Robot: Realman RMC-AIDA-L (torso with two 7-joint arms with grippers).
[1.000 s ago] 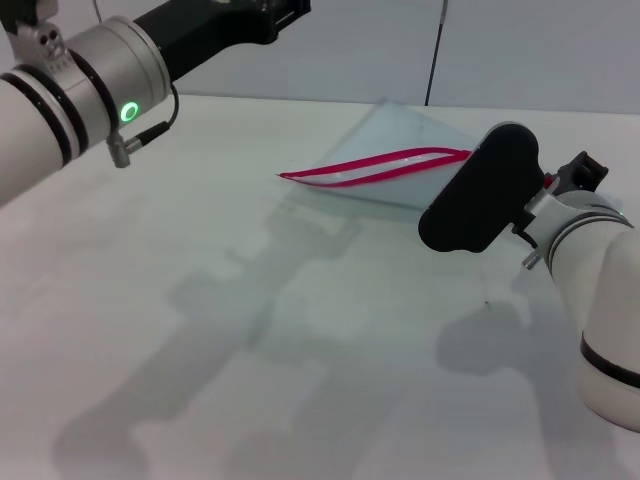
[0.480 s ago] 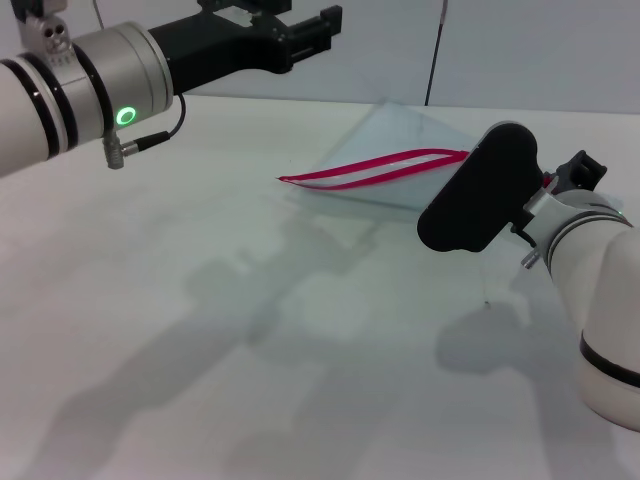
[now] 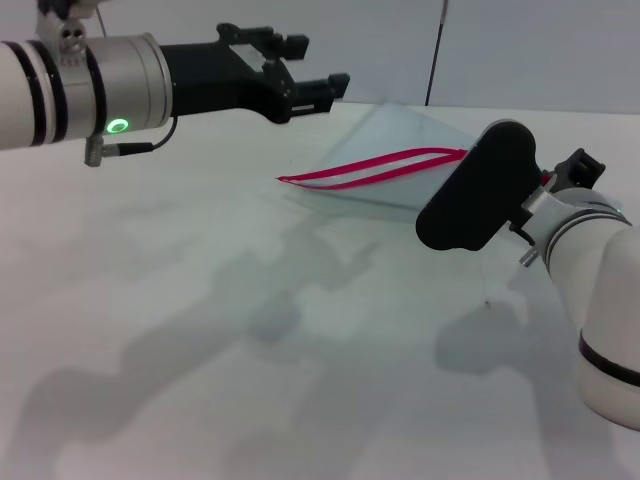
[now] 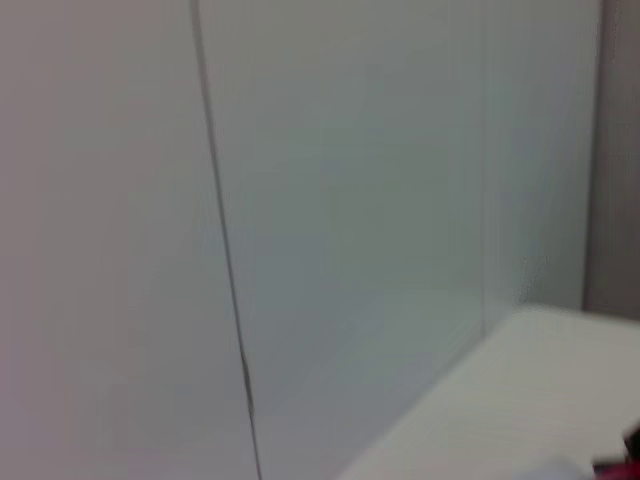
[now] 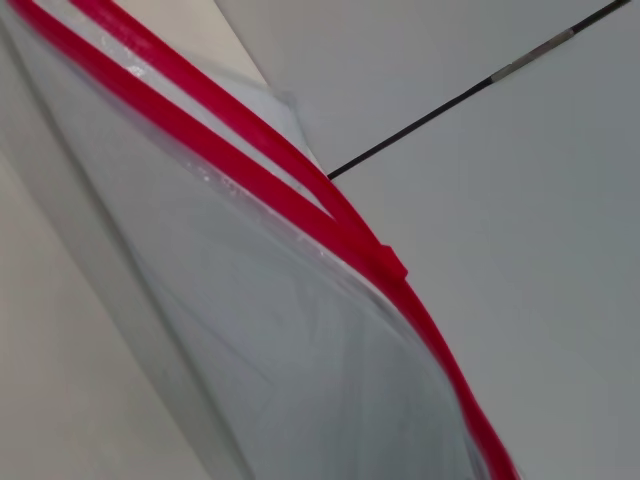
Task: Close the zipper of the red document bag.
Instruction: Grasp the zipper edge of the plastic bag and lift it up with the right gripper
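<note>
Two strips of the zipper [image 3: 385,165] gape, so you've work left: left gripper [image 3: 322,92], jaws apart, has swung toward bag [image 3: 400,135]; right gripper's [image 3: 478,190] jaws nearly shut.

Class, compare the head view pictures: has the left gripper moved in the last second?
Yes. The left gripper has swung down from the top edge toward the red zipper, which lies where it was on the table, and now hovers above its near end.

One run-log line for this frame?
zipper: open | right pincer: at bag end | left pincer: open, above table
</note>
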